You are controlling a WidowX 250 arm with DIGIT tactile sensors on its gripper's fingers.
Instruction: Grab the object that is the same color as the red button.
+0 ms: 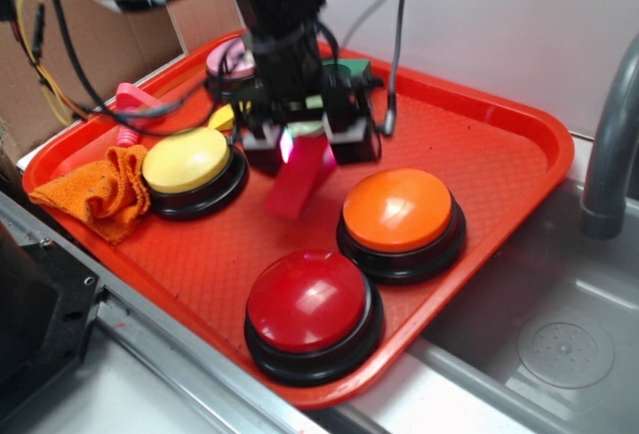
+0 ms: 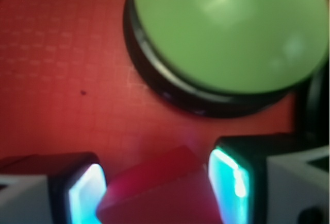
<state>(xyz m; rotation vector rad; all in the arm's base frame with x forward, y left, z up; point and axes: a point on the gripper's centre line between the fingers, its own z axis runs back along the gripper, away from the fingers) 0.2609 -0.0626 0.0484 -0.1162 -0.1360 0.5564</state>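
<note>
Look first at your gripper (image 1: 310, 145): its two fingers are closed against the small red block (image 1: 298, 187), one pad on each side; in the wrist view the block (image 2: 160, 193) sits squarely between the glowing pads (image 2: 85, 195), pressed by both. In the exterior view the block hangs tilted from the fingers, its lower end pointing down toward the tray floor; you cannot tell from either picture whether that lower end touches the tray or is just clear of it.

Moving outward, you have the yellow dome button (image 1: 190, 167) just to the left of the gripper in the exterior view, and the orange dome button (image 1: 401, 217) just to the right; the wrist view shows a large pale green dome on a black base (image 2: 227, 33) ahead of the fingers. Nearer the front edge sits the red button (image 1: 312, 306), glossy, on its black base, well apart from the held block.

All of this rests on the red tray (image 1: 499, 165); an orange cloth (image 1: 100, 193) lies crumpled at the tray's left end, with a pink piece (image 1: 135, 105) just behind it; a grey sink (image 1: 559, 344) lies to the right of the tray.
</note>
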